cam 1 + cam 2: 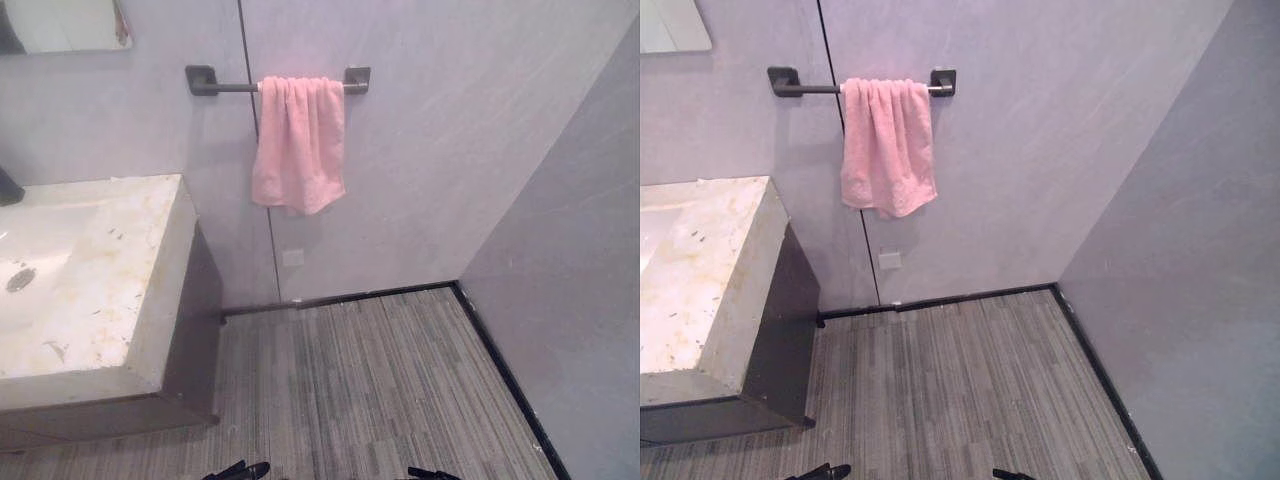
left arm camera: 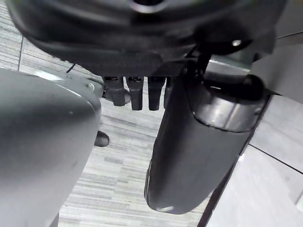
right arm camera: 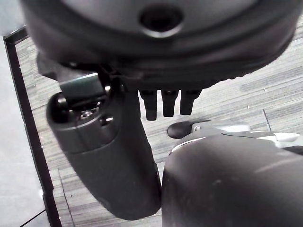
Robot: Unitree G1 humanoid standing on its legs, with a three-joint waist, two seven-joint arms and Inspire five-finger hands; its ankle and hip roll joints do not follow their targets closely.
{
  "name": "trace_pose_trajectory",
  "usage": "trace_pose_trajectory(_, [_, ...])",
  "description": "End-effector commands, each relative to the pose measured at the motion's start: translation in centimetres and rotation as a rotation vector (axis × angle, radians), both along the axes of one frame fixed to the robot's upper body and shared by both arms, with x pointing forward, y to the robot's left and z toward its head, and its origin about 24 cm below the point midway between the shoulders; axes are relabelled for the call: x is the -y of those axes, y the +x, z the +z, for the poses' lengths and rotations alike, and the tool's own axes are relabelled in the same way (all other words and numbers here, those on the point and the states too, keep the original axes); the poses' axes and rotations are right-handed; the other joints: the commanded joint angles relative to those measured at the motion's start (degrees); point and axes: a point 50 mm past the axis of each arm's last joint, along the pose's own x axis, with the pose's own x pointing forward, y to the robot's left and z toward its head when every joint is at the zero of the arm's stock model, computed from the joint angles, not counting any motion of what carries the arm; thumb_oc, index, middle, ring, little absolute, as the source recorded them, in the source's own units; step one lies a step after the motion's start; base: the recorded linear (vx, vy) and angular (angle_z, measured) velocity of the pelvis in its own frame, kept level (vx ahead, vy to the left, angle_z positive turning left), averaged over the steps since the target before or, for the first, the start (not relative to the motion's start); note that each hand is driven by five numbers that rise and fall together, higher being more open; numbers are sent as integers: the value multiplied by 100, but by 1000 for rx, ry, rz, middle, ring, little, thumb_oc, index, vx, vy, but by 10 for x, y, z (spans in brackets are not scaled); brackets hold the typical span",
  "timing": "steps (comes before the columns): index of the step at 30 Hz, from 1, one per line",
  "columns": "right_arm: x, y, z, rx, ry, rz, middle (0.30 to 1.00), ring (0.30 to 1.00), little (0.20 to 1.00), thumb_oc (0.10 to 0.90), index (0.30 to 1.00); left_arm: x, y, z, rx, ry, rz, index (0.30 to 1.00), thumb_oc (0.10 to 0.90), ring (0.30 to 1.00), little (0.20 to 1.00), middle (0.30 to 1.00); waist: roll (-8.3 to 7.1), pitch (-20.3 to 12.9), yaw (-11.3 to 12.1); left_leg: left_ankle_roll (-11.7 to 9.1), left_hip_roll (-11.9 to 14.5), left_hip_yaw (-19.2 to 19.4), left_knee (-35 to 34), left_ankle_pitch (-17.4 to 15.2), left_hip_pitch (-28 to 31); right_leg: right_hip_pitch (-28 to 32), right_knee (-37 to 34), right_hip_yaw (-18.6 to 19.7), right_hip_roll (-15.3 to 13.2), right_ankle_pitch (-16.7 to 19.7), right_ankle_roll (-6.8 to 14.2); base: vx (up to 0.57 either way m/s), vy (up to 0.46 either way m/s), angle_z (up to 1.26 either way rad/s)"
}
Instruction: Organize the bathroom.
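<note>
A pink towel hangs folded over the right end of a grey towel bar on the back wall, its lower edge well above the floor. My left hand hangs low over the striped floor, thumb and fingers straight, with nothing in it. My right hand hangs the same way, its fingers straight and empty. Both hands are far from the towel.
A stained white sink counter on a dark cabinet juts out at the left, with a drain in its basin. A mirror corner shows above it. A grey side wall closes the right; grey plank floor lies between.
</note>
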Motion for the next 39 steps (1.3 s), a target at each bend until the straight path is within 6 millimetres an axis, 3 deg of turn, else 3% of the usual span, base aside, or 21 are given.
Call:
trace_pose_trajectory(1, [2, -20, -4, -71, 7, 42, 900, 900, 900, 800, 900, 3, -6, -3, -44, 10, -24, 900, 800, 900, 900, 900, 301, -93, -59, -64, -49, -133, 6, -359, -90, -399, 917, -127, 66, -615, 389, 0, 0, 0])
trace_pose_trajectory(13, [2, -26, -6, -98, -1, 32, 900, 900, 900, 800, 900, 2, -20, -8, -191, 101, -108, 900, 800, 900, 900, 900, 309, -81, -142, -53, -39, -59, 6, -400, -48, -426, 965, -114, 42, -628, 398, 16, 6, 0])
trace_pose_trajectory(28, [4, -29, -6, -108, -10, 47, 900, 900, 900, 800, 900, 15, -34, -11, -298, -38, -63, 900, 800, 900, 900, 900, 409, -51, -254, 25, -84, 89, 72, -523, 60, -545, 1317, -54, -78, -752, 436, 54, 35, -5])
trace_pose_trajectory(37, [9, -21, -3, -71, -23, 59, 900, 900, 900, 800, 900, 15, -33, -11, -298, -38, -100, 900, 800, 900, 900, 900, 444, 45, -266, 165, -183, 177, 680, -792, -160, -886, 2181, 164, -308, -744, 514, 62, 60, -13])
trace_pose_trajectory(39, [13, -17, -1, -45, -33, 49, 900, 900, 900, 800, 900, 16, -31, -11, -299, -34, -131, 900, 800, 900, 900, 900, 510, 156, -297, 304, -198, 267, 967, -940, -316, -1429, 3442, 325, -461, -310, 474, 3, 80, -34])
